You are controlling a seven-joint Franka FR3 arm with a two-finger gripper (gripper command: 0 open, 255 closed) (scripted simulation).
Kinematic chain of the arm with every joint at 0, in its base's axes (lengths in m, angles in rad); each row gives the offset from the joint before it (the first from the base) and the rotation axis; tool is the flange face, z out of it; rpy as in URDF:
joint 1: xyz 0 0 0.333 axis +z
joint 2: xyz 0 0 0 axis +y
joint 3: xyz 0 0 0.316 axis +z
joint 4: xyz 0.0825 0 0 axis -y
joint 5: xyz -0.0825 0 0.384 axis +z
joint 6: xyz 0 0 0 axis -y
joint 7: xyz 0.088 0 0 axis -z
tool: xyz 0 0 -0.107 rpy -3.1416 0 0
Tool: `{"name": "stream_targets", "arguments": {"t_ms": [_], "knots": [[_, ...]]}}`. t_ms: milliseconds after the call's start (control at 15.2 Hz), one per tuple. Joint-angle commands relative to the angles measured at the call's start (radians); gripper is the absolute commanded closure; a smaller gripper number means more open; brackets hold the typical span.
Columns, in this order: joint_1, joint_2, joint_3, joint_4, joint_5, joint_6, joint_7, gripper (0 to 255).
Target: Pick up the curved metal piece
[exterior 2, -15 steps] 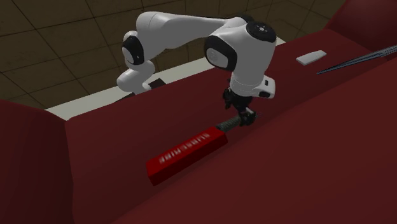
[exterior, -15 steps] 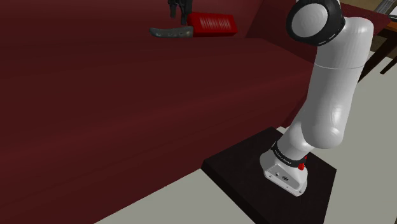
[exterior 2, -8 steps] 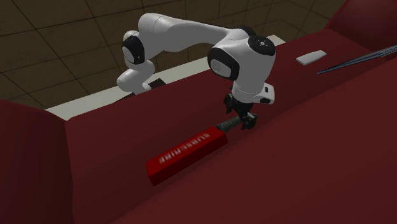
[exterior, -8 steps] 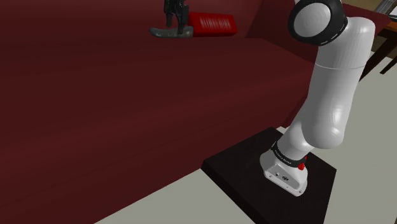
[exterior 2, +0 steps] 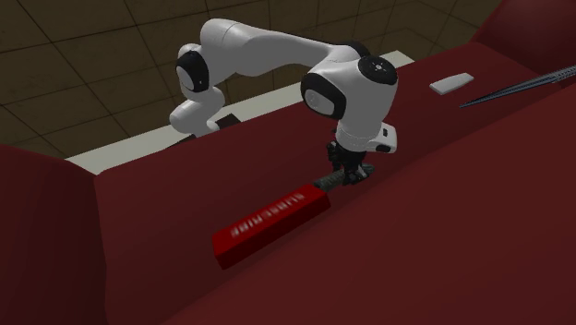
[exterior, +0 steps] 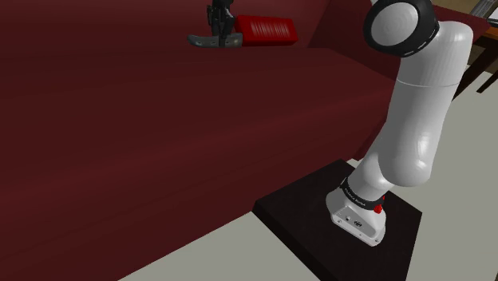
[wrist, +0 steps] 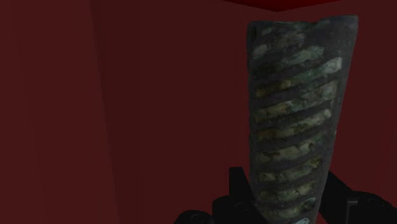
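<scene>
Found clamped narrowly across its width by the gripper [exterior 2: 343,175]: metal piece [wrist: 296,114], long axis flat along the couch [exterior: 160,120] seat's back edge, unlifted.

Curved metal piece [wrist: 296,121] showing mottled grey-green with pale flecks, dark stripes running across it. Gripper [exterior 2: 343,174] appearing all black. Box [exterior 2: 272,222] showing bright red, whitish-grey lettering running along its top. Seat surface [exterior: 120,120] showing deep maroon. Arm [exterior: 419,120] showing white, joints dark. Stand [exterior: 295,211] looking near-black. Floor [exterior: 231,255] showing pale grey. Small slab [exterior 2: 451,83] showing light grey.
</scene>
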Motion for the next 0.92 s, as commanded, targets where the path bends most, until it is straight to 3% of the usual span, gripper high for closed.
{"name": "stream_targets", "arguments": {"t_ms": [0,264,858], "knots": [[0.0,0.001,0.0,-0.001,0.0,-0.001,0.0,255],[0.0,0.011,0.0,0.029,0.001,-0.021,0.001,255],[-0.01,0.094,0.001,0.285,0.007,-0.193,0.004,255]]}}
